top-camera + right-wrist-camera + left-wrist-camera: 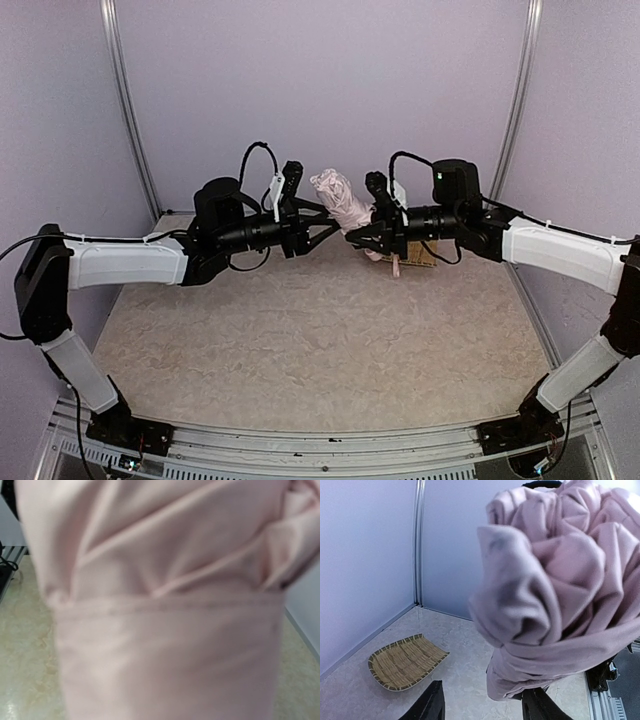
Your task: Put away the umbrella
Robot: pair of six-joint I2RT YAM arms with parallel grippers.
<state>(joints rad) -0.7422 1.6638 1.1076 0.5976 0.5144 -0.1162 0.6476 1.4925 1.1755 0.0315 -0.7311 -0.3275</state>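
The umbrella (340, 200) is a folded pale pink bundle held in the air at the back middle of the table, with a thin pink strap (396, 265) hanging below it. My right gripper (366, 232) is shut on its lower end. In the right wrist view the pink canopy (165, 605) fills the frame and hides the fingers. My left gripper (322, 225) is just left of the bundle. Its dark fingers (432, 705) stand apart with the canopy's lower edge reaching between their tips, and the crumpled canopy (560, 580) hangs above the right one.
A woven bamboo tray (405, 662) lies on the marbled table near the back wall, and in the top view the tray (422, 255) shows partly behind my right gripper. Walls and metal posts (128, 110) close the back and sides.
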